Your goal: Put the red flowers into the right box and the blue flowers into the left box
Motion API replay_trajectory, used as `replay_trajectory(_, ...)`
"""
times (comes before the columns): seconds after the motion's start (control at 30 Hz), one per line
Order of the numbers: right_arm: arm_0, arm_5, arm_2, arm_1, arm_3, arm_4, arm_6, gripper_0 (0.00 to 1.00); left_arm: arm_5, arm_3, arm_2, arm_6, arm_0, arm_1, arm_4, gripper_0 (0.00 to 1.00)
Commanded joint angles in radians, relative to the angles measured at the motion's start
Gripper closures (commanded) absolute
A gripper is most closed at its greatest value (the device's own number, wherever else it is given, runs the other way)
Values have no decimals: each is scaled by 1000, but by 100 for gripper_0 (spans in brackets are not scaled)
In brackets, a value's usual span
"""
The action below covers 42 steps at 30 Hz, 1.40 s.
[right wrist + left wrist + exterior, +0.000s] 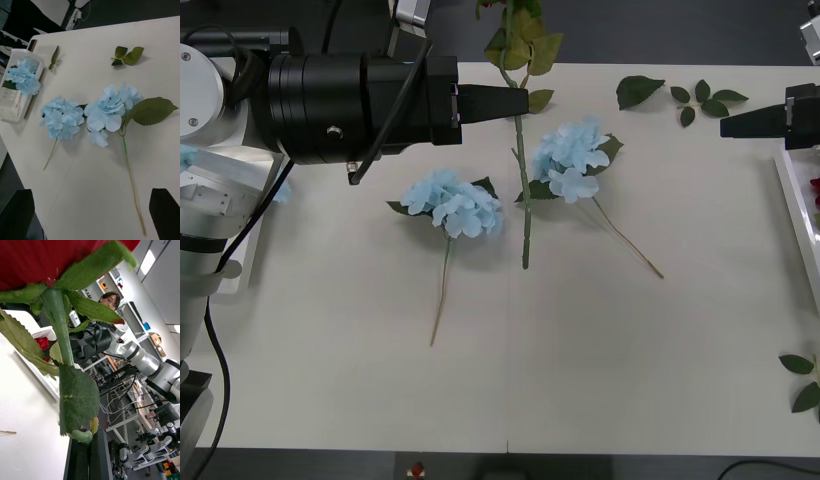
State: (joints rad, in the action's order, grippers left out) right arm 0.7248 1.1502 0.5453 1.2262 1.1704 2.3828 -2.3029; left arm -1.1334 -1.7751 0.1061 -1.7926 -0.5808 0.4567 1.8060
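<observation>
My left gripper (pixel 515 100) is shut on the green stem of a red flower (pixel 524 190); the stem runs down between two blue flowers (pixel 452 203) (pixel 572 158) that lie on the table. In the left wrist view the red bloom (pixel 45 258) and its leaves hang over the closed black fingers (pixel 80 457). My right gripper (pixel 740 124) hovers open at the far right edge with nothing between its fingers (pixel 165 206). The left box (pixel 17 99) holds one blue flower (pixel 23 77). The right box (pixel 795 215) holds a red flower (pixel 43 343).
Loose green leaf sprigs lie at the back right (pixel 640 90) (pixel 705 100) and the front right edge (pixel 805 380). The near half of the white table (pixel 510 400) is bare. The boxes sit at the table's left and right edges.
</observation>
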Motion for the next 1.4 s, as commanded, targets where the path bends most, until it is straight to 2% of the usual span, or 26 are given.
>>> replay_trajectory(0.03,-42,39,-13,16,-43,111,-167,11,11,-17,12,-33,-17,2,10,100)
replay_trajectory(0.23,-196,65,-13,9,18,314,-352,11,11,-17,12,-33,-17,2,10,100)
replay_trajectory(0.37,-260,75,-42,-8,94,315,-402,11,11,-17,12,-33,-17,2,10,100)
replay_trajectory(0.7,-420,77,-186,-159,288,315,-402,7,11,-17,12,-33,-17,2,10,100)
replay_trajectory(1.0,-453,46,-200,-317,408,302,-402,7,11,-17,12,-33,-17,2,10,100)
replay_trajectory(1.4,-453,-109,-186,-568,522,72,-388,6,11,-17,12,-33,-17,2,10,100)
